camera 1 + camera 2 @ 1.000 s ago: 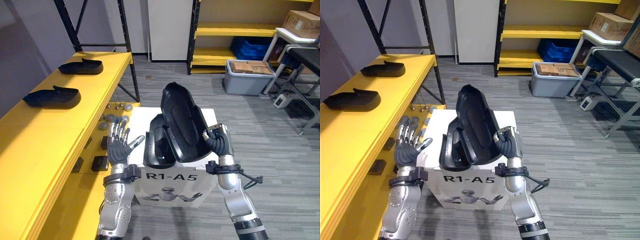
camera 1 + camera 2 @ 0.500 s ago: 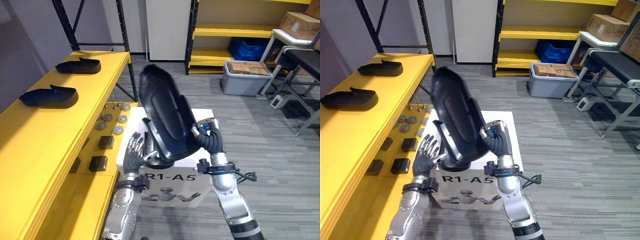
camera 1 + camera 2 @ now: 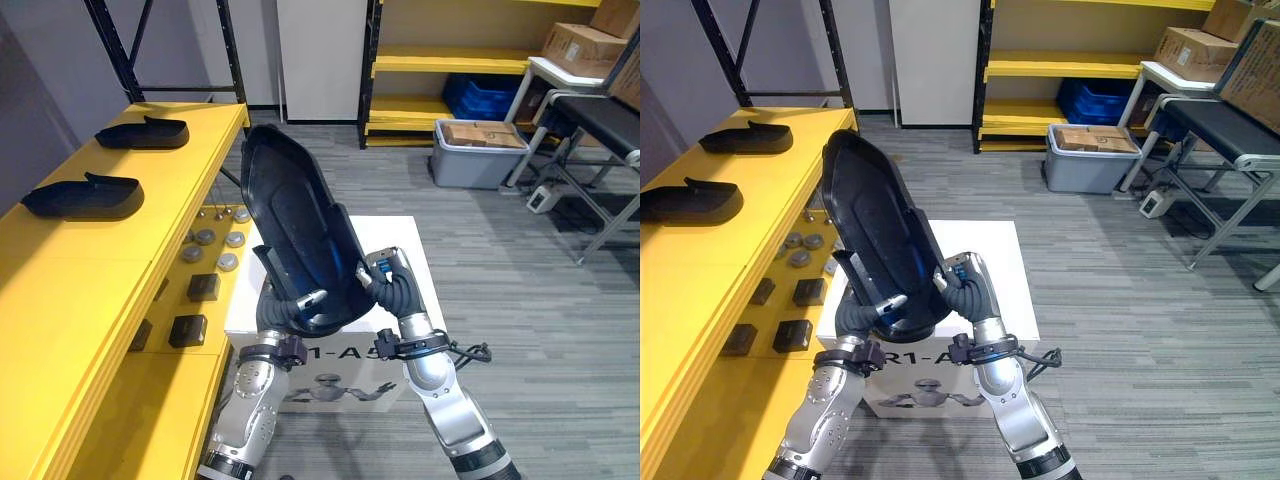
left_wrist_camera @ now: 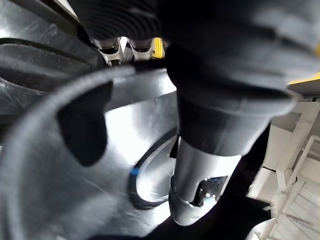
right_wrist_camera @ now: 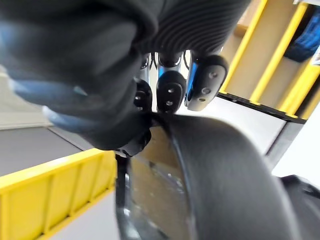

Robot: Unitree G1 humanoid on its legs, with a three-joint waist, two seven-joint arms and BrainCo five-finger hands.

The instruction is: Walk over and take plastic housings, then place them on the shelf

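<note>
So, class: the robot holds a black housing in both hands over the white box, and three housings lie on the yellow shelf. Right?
No: two housings lie on the shelf, not three, as the left eye view shows. The left hand and right hand hold a black housing over the box.

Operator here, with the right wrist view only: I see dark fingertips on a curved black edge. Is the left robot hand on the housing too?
Observer: Yes. The left robot hand grips the lower edge of the plastic housing, across from the right robot hand.
Operator: How does the housing sit?
Observer: It is raised on end above the white box, with its top leaning toward the robot's left.
Operator: Where is the shelf?
Observer: The yellow shelf runs along the robot's left. Two more housings lie on it, the nearer housing and the farther housing.
</note>
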